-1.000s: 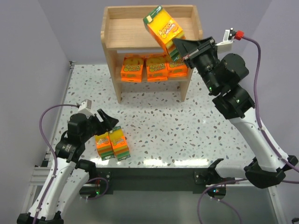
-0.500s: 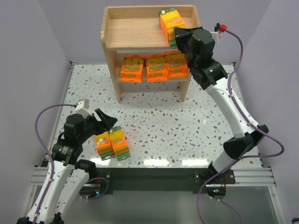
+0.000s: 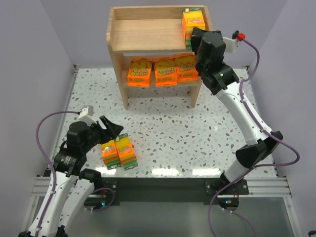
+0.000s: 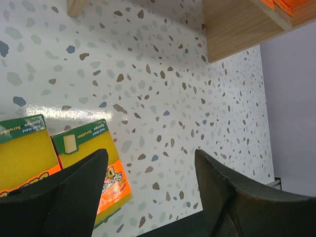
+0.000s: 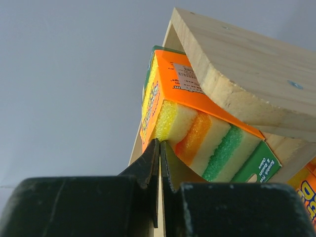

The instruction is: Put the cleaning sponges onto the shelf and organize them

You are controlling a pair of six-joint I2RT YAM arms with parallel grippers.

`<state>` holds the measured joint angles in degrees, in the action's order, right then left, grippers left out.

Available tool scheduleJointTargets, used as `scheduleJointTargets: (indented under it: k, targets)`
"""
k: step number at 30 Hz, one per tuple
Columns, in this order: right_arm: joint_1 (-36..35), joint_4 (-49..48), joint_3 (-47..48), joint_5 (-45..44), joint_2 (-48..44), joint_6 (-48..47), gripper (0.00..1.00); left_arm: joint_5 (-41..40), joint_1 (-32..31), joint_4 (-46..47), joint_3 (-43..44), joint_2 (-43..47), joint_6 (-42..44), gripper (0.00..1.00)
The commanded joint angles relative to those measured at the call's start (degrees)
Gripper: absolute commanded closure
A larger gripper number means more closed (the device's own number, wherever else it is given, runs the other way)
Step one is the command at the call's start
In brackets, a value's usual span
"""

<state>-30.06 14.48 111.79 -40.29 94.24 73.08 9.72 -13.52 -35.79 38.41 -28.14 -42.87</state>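
My right gripper (image 3: 193, 42) is shut and pressing against a yellow-and-green sponge pack (image 3: 193, 20), which stands at the right end of the top tier of the wooden shelf (image 3: 143, 34). In the right wrist view the closed jaws (image 5: 159, 143) push against the pack (image 5: 197, 128) beside the shelf's side panel (image 5: 247, 74). Three flat orange packs (image 3: 166, 72) sit in a row on the lower tier. Two yellow-and-green packs (image 3: 117, 152) lie side by side on the table at the near left. My left gripper (image 3: 116, 129) is open and empty just above and beside them (image 4: 94, 158).
The speckled table (image 3: 168, 128) lies between the shelf and the arm bases. The shelf's leg and lower tier (image 4: 237, 24) show at the top of the left wrist view. The left part of the top tier (image 3: 138, 32) holds nothing. Grey walls enclose the table.
My right arm has pushed the tilted pack from the shelf's front right down and back, and it now stands upright in the top tier's right corner. The left arm has barely moved.
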Motion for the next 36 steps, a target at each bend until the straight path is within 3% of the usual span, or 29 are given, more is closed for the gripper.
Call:
scheduleJointTargets:
  k: [1, 9, 11, 12, 15, 18, 21, 22, 26, 29, 32, 33, 35, 36]
  targets:
    - [0.4, -3.9, -0.3, -5.8, 0.5, 0.1, 1.0, -0.3, 0.1, -0.4, 1.8, 0.5, -0.3, 0.24]
    - [1.8, -7.5, 1.6, 0.3, 2.7, -3.5, 0.97, -0.8, 0.1, -0.6, 1.6, 0.2, -0.2, 0.24]
    - [2.0, -9.0, 0.6, 2.7, 1.9, -4.3, 0.81, -1.0, 0.0, -0.7, 1.5, 0.3, -0.3, 0.24]
    - [2.0, -11.9, -0.2, 4.9, 1.3, -5.8, 0.65, -1.0, 0.1, -0.7, 1.4, 0.4, -0.5, 0.24]
    - [2.1, -15.0, -3.7, 9.8, -2.0, -7.5, 0.44, -1.5, 0.1, -0.9, 1.3, 0.7, -0.5, 0.23]
    - [2.0, -20.2, -9.3, 13.0, -8.0, -9.5, 0.31, -2.1, 0.1, -0.8, 1.3, 0.7, -0.5, 0.22]
    - [2.0, -21.9, -16.0, 20.1, -15.3, -11.5, 0.28, -2.9, 0.1, -0.7, 0.6, 0.4, -0.8, 0.22]
    - [2.0, -21.2, -18.4, 26.3, -16.8, -12.3, 0.28, -3.2, 0.1, -0.3, 0.2, 0.2, -0.9, 0.22]
    - [0.9, -10.9, -22.5, 42.1, -20.6, -17.3, 0.26, -3.5, 0.1, 1.1, -2.5, -0.6, -2.6, 0.23]
    - [-3.8, -7.1, -32.8, 45.4, -24.4, -21.5, 0.25, -4.0, 0.1, 2.9, -4.5, -0.5, -3.5, 0.25]
    - [-12.7, -5.6, -42.5, 45.7, -25.6, -27.2, 0.27, -5.8, 0.1, 3.3, -5.5, -2.0, -3.4, 0.4]
    - [-17.2, -4.7, -46.2, 46.9, -25.2, -29.3, 0.33, -6.3, 0.1, 3.3, -6.2, -3.1, -3.3, 0.61]
    - [-21.9, -4.3, -49.5, 47.1, -23.2, -30.7, 0.38, -7.2, 0.1, 3.9, -6.9, -5.0, -2.8, 0.83]
    - [-26.4, -5.2, -52.8, 47.1, -22.4, -31.3, 0.51, -7.0, 0.1, 4.3, -7.3, -5.4, -2.8, 0.97]
